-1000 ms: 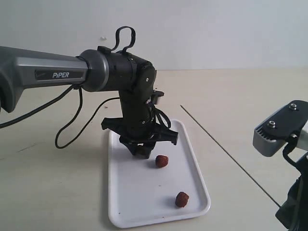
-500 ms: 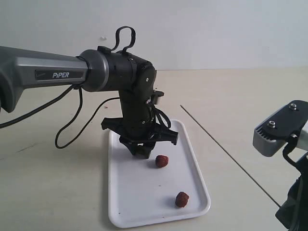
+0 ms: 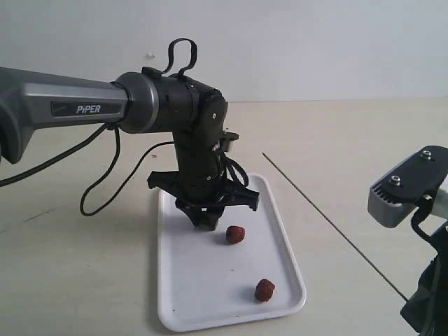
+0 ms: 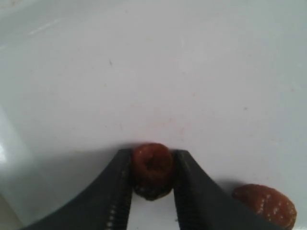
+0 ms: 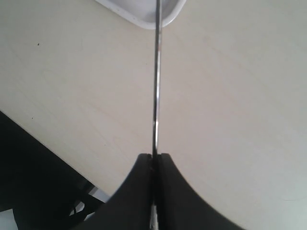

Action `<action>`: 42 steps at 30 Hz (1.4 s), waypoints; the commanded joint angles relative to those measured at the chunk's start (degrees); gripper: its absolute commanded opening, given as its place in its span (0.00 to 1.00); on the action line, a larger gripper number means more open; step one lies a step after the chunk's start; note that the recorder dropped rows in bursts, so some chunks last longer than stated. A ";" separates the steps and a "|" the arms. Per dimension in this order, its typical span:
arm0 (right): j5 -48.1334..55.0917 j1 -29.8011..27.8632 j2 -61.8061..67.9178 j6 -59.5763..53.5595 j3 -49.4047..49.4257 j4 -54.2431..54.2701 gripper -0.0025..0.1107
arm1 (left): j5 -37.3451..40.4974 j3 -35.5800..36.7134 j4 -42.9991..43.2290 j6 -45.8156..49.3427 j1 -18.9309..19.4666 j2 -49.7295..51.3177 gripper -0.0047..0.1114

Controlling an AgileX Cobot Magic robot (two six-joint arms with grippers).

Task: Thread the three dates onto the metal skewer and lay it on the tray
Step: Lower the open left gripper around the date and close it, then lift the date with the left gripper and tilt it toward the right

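The first date is pinched in the left gripper. Its fingers are narrowed to the fruit's width and press it from both sides, low over the white tray. The tray lies toward the near edge of the worktop, roughly midway along it. The second date sits just beside the gripper, and the third date rests nearer the tray's front rim.

Over the last second almost nothing has shifted: arm, tray and loose dates all sit where they were. So I'd call the grasp settled and the lift not yet begun, and no date is threaded yet.

Out by the near right corner, the right gripper has its fingers closed tight on the metal skewer. The rod runs diagonally away toward the far edge, passing the tray.

The exterior view hides the gripped date behind the left fingers, and only the left wrist view shows the pinch. Whether the fruit has left the tray, I cannot tell. Only the right wrist view shows the clamp on the rod.
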 commanded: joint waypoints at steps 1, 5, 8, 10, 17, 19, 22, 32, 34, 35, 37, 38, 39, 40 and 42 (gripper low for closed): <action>-0.44 -0.19 -0.45 -0.06 0.16 -0.21 0.02 | 0.43 0.17 0.92 -0.42 -0.14 0.46 0.22; -0.44 -0.19 -0.45 -0.06 0.16 -0.21 0.02 | 0.53 0.17 0.92 -0.21 -0.14 0.46 0.26; -0.44 -0.19 -0.45 -0.06 0.16 -0.21 0.02 | 0.87 0.17 0.92 0.62 -0.14 0.46 0.31; -0.44 -0.19 -0.45 -0.06 0.16 -0.21 0.02 | 0.87 0.17 0.92 0.62 -0.14 0.46 0.31; -0.42 -0.19 -0.45 0.05 0.16 -0.21 0.02 | 1.60 0.17 1.43 0.85 -0.14 0.46 0.31; -0.42 -0.19 -0.45 0.05 0.16 -0.21 0.02 | 1.97 0.17 1.43 1.01 -0.14 0.46 0.31; -0.42 -0.19 -0.45 0.05 0.16 -0.21 0.02 | 2.25 0.17 1.43 1.01 -0.14 0.46 0.30; -1.28 -0.19 -0.45 0.05 0.16 -0.34 0.02 | 3.44 0.17 4.28 1.10 -0.14 -0.65 0.30; -1.45 -0.19 -0.45 1.17 0.16 -1.68 0.02 | 3.31 0.17 4.28 0.78 -0.14 -2.04 0.30; -1.32 -0.19 -0.45 2.16 0.16 -2.46 0.02 | 3.31 0.17 4.28 1.39 -0.14 -2.48 0.30; -0.52 -0.19 -0.45 5.70 0.16 -5.07 0.02 | 3.31 0.17 4.38 5.27 -0.14 -3.93 0.30; 0.95 -0.19 -0.45 7.24 0.05 -6.63 0.02 | 3.31 0.17 4.82 8.24 -0.14 -4.95 0.30; 2.47 -0.19 -0.45 7.88 0.05 -7.09 0.02 | 3.31 0.17 5.56 10.75 -0.14 -6.07 0.30; 3.02 -0.19 -0.45 7.88 0.05 -7.09 0.02 | 3.46 0.17 6.07 13.27 -0.14 -6.72 0.30; 3.56 -0.19 -0.45 7.88 0.05 -7.09 0.02 | 4.76 0.17 8.78 19.66 -0.14 -8.94 0.30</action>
